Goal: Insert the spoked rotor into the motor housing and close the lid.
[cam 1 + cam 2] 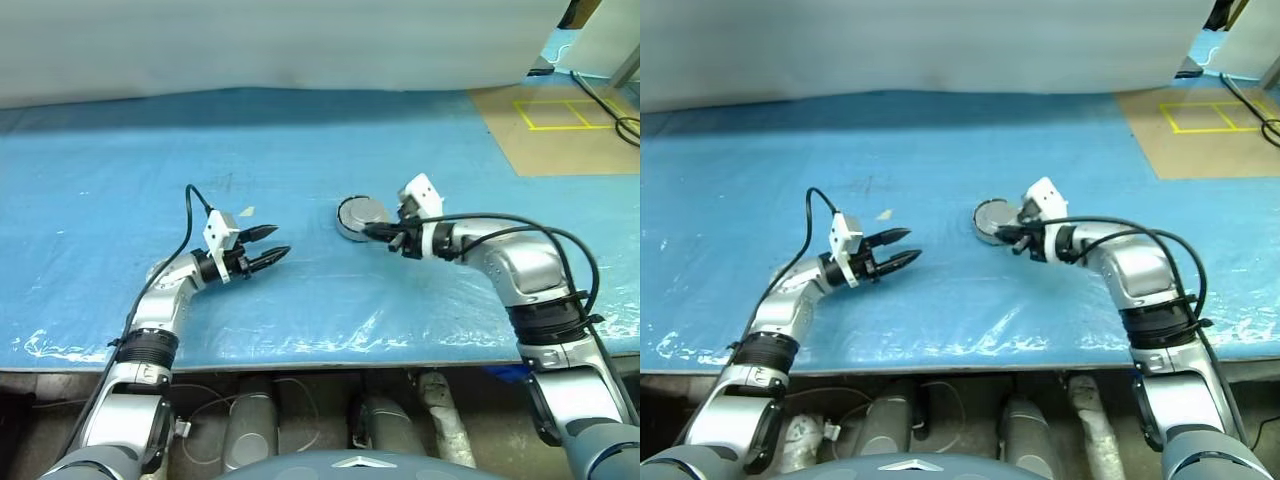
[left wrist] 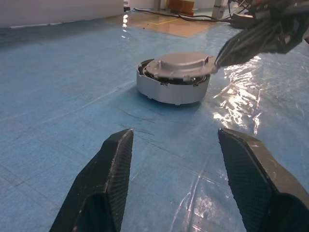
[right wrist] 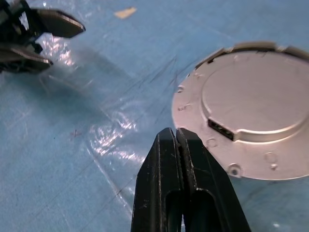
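Two metal parts sit stacked mid-table [image 1: 120, 180]: lid [image 2: 181, 65] resting slightly crooked on the motor housing [image 2: 169, 92]. Right pincer [image 3: 176, 137], fingers pressed together and empty, sits at the lid's rim. Left pincer [image 1: 266, 247] stands apart, empty, nearby. Lid looks rigid, smooth, fairly heavy; likely slippery, so press on top or grip the rim.

My two arms are rounded silver-grey metal shells with black ribbed collars at the joints. Behind each black two-fingered claw, left [image 1: 275, 243] and right [image 1: 1005, 236], sits a white boxy camera mount; thin black cables loop back from it. The finger pads [image 2: 112, 166] are finely textured.
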